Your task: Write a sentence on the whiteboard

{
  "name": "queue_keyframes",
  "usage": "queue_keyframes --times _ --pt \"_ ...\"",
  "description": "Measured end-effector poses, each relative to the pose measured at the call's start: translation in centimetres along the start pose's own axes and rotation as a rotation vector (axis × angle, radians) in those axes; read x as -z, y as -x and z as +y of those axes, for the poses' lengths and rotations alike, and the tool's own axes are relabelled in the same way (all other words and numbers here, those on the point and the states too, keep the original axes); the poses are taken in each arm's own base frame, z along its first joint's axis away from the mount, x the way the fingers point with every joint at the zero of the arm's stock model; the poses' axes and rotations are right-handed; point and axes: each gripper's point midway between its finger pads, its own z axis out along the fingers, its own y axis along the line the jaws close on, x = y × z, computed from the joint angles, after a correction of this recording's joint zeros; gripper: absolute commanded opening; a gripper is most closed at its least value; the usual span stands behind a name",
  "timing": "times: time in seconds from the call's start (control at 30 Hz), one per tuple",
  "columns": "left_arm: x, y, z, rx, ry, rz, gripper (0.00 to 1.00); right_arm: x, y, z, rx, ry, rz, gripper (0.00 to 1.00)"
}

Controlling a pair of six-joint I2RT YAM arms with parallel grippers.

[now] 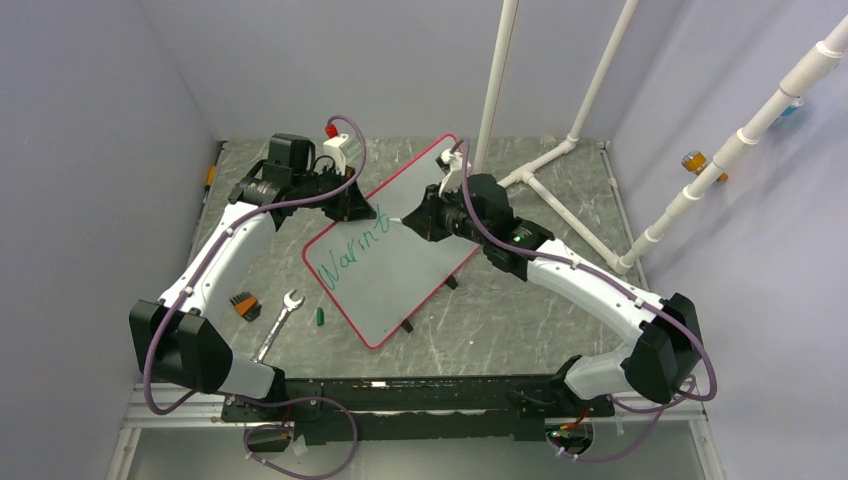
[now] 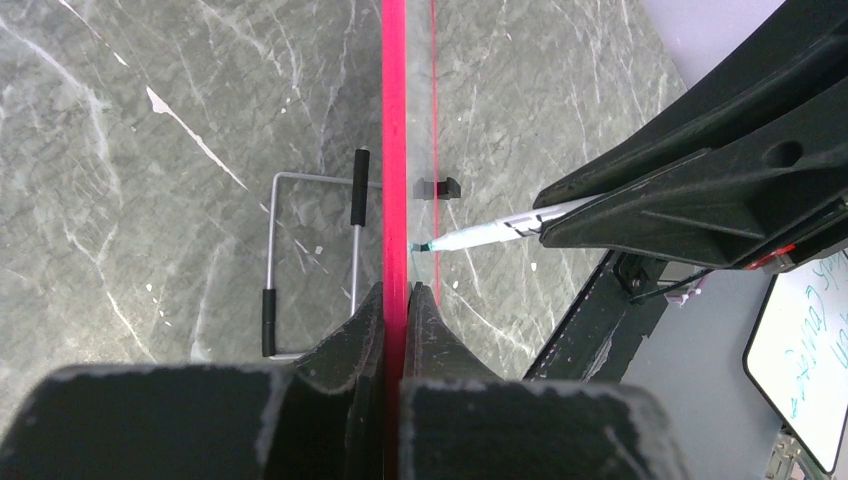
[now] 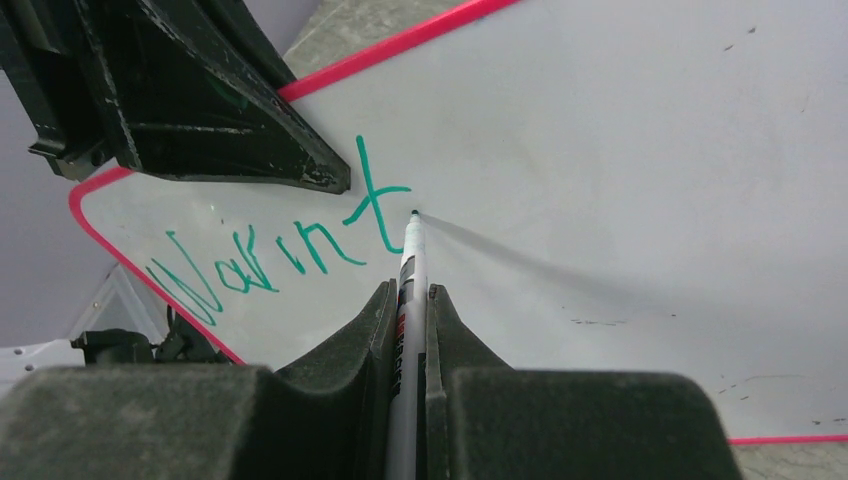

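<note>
The whiteboard (image 1: 410, 275) lies tilted in the middle of the table, propped on small black feet. Green lettering (image 1: 345, 262) on its left part reads roughly "Warint" (image 3: 280, 255). My left gripper (image 1: 362, 212) is shut on the board's red rim (image 2: 394, 150) at its far-left edge; its midpoint shows in the left wrist view (image 2: 397, 295). My right gripper (image 1: 415, 222) is shut on a white marker (image 3: 410, 270), held nearly level between the fingers (image 3: 375, 320). The marker's tip rests on the board just right of the "t". The marker also shows in the left wrist view (image 2: 490, 232).
A wrench (image 1: 279, 322), a green marker cap (image 1: 320, 317) and a small orange-and-black object (image 1: 244, 304) lie left of the board. White pipes (image 1: 560, 160) stand at the back right. A wire stand (image 2: 310, 265) sits under the board's edge.
</note>
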Motion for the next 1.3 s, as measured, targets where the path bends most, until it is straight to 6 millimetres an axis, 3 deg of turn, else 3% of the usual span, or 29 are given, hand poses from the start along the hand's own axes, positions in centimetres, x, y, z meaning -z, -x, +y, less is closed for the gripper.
queue_keyframes --times 0.47,0.73,1.13,1.3 --pt "0.0 0.0 -0.1 -0.001 -0.003 0.0 0.0 0.7 1.6 0.1 0.001 -0.008 -0.046 0.0" --pt "0.0 0.0 -0.1 -0.001 -0.004 0.0 0.0 0.0 3.7 -0.6 -0.009 -0.025 -0.088 0.0" --pt "0.0 0.0 0.0 0.0 0.001 0.0 0.0 -0.7 3.6 -0.8 -0.035 -0.02 -0.094 0.0" --pt "0.0 0.0 0.1 0.0 0.006 0.0 0.0 -0.5 2.3 -1.2 -0.052 -0.013 -0.099 0.0"
